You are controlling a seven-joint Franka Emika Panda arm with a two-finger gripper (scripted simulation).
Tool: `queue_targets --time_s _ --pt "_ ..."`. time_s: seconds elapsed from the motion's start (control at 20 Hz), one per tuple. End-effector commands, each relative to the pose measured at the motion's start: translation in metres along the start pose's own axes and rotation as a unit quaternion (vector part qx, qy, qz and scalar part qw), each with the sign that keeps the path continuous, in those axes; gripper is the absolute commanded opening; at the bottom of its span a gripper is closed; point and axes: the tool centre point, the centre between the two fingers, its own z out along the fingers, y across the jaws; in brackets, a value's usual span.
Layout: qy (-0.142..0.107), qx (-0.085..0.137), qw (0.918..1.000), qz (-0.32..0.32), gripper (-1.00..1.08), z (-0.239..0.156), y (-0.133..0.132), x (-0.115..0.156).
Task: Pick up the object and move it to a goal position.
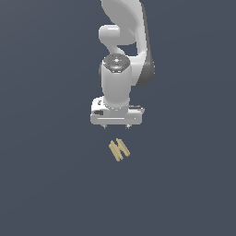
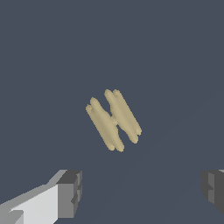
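In the exterior view the white gripper [image 1: 117, 126] points down from the arm [image 1: 120, 55], its short fingertips set well apart with nothing between them, and the tan object [image 1: 119, 150] lies on the dark floor [image 1: 46, 175] just beyond the fingertips, clear of them. In the wrist view the two grey fingers [image 2: 70, 192] stand wide open and empty, and the object [image 2: 113, 120], several parallel zigzag bars lying at a slant, sits ahead of the gap between them, touching neither.
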Motion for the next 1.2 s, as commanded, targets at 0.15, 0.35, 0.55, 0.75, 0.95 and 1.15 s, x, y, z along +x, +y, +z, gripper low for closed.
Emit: queue_targets --time_s 0.15,0.35,0.55,0.75,0.95,1.15 --pt "0.001 -0.002 1.0000 -0.003 1.00 -0.001 0.003 0.000" --pt "0.005 -0.010 0.9999 -0.013 1.00 -0.004 0.013 -0.001" --pt "0.006 -0.013 0.9998 -0.015 1.00 -0.005 0.017 -0.001" --pt "0.006 -0.013 0.9997 -0.019 1.00 -0.003 0.016 0.000" --pt "0.005 -0.012 0.9993 -0.035 1.00 0.003 0.014 0.003" --pt "0.002 -0.012 0.9980 -0.063 1.00 0.015 0.011 0.007"
